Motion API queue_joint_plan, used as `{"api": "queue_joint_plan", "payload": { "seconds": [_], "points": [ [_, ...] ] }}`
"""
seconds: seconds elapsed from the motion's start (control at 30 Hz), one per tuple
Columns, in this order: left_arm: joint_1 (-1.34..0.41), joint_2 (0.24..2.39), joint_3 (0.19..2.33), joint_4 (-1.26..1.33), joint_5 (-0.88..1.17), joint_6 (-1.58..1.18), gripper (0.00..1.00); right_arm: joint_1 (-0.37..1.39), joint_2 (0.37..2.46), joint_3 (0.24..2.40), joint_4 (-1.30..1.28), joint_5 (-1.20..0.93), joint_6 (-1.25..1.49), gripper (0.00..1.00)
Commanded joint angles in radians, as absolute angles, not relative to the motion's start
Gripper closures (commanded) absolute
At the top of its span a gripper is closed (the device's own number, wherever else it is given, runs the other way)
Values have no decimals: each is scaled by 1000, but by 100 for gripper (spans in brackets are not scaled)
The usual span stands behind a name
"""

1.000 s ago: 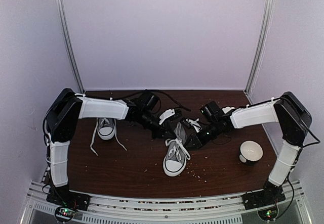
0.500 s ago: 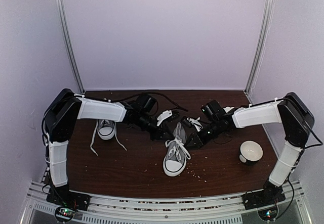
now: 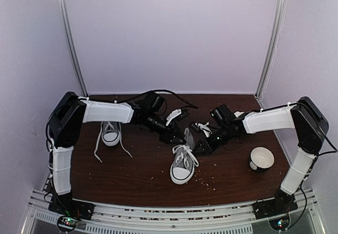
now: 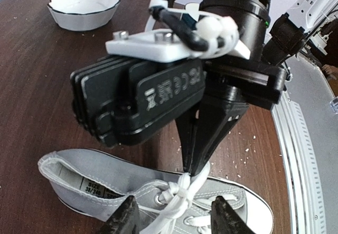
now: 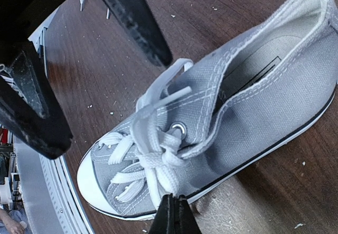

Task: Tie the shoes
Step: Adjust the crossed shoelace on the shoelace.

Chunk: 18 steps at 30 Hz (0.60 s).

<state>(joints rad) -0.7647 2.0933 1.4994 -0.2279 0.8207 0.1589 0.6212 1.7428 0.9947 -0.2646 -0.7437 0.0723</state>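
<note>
**Grey canvas low-top sneaker [image 3: 181,165]: lace tie, mid-table**

Lies on dark wooden table [image 3: 132,176] between both arms, toe to near edge, heel to back. Held by white lace [image 5: 158,181] in pinched-together right gripper [image 5: 174,215], reaching from shoe's right side. Straddled over eyelets by left gripper [image 4: 174,215], fingers apart, empty, nearer the tongue. Probably next: catch a lace strand with left. Second matching sneaker [image 3: 111,133] far left, untied.

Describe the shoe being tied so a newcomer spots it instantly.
On the dark table, look dead centre. The grey shoe there has its lace pinched by the right gripper; the other shoe lies apart at far left, laces loose.
</note>
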Motion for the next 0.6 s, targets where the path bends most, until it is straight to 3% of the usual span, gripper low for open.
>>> {"api": "queue_joint_plan", "payload": {
  "seconds": [0.0,0.23,0.57],
  "points": [
    [-775,2142,1566,-307,814,197,53,619,1721,1002,-272,-733,55,100],
    [-779,2176,1581,-358,769,218,56,619,1717,1003,-276,-733,54,100],
    [-780,2168,1579,-330,783,203,98,618,1714,1007,-291,-733,46,100]
  ]
}}
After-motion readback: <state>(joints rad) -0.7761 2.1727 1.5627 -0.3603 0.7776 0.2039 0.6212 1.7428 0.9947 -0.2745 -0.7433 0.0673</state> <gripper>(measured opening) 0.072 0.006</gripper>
